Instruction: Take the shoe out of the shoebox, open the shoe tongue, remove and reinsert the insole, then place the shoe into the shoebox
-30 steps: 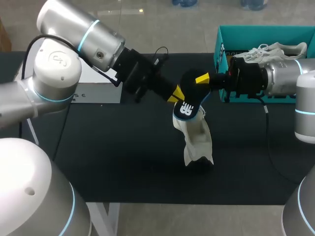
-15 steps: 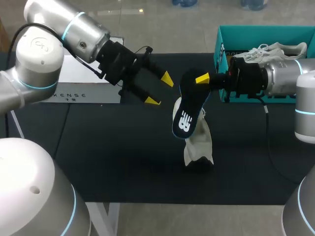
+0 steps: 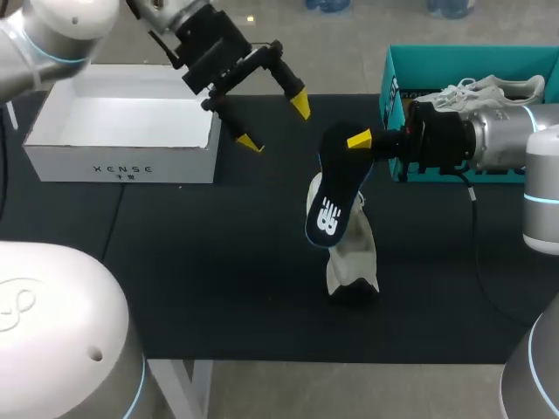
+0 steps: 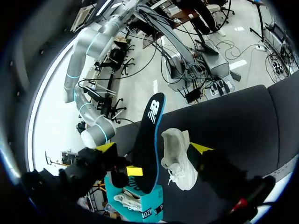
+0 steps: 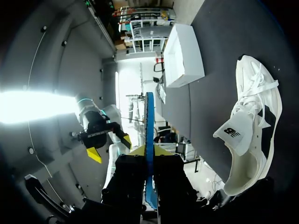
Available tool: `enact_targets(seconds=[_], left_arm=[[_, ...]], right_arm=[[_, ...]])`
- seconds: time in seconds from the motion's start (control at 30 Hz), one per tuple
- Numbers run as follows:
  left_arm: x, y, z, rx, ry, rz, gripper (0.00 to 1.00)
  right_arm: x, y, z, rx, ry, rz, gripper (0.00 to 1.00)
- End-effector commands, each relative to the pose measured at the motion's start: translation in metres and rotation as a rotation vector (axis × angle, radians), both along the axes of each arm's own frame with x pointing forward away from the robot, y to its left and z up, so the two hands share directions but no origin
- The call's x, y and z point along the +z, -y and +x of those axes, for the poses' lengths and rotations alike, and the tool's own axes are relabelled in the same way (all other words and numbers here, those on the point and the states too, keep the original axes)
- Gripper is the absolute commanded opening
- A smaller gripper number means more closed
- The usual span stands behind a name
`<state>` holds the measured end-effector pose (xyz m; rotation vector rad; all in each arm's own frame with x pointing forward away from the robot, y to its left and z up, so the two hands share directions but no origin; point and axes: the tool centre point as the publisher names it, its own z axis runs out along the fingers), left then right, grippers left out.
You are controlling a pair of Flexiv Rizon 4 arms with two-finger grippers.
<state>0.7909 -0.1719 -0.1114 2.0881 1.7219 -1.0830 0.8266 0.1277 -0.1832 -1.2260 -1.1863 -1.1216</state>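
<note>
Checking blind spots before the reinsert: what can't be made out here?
1. Inside of the shoe: head view, the insole hangs in front of its opening.
2. Floor of the teal box: head view, the right arm and the picture's edge cover it.
3. Right claw, second tip: head view, behind the insole.

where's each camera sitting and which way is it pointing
Head view: fixed above and behind, looking down on the table; left arm enters upper left, jaws open, right arm from the right, jaws shut on the insole.
Left wrist view: on the left wrist, facing along its open jaws at the insole, shoe and teal shoebox; its yellow tips show.
Right wrist view: on the right wrist, facing past its jaws and the edge-on insole toward the white box and left arm.
Shared: all three show insole and shoe.
</note>
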Motion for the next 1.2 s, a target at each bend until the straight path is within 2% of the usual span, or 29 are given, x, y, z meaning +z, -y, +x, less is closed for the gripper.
enact_targets(seconds=[0.03,0.77,0.97,1.2], left_arm=[[0.007,0.003,-0.003,-0.045,0.066,0.167,1.0],[0.007,0.003,-0.003,-0.045,0.066,0.167,1.0],[0.022,0.034,-0.017,-0.047,0.27,0.228,1.0],[0.027,0.059,-0.034,0.015,0.326,0.279,1.0]], right_arm=[[0.0,0.0,-0.001,-0.002,0.0,-0.002,0.0],[0.0,0.0,-0.001,-0.002,0.0,-0.002,0.0],[0.0,0.0,-0.001,-0.002,0.0,-0.002,0.0],[0.0,0.0,-0.001,-0.002,0.0,-0.002,0.0]])
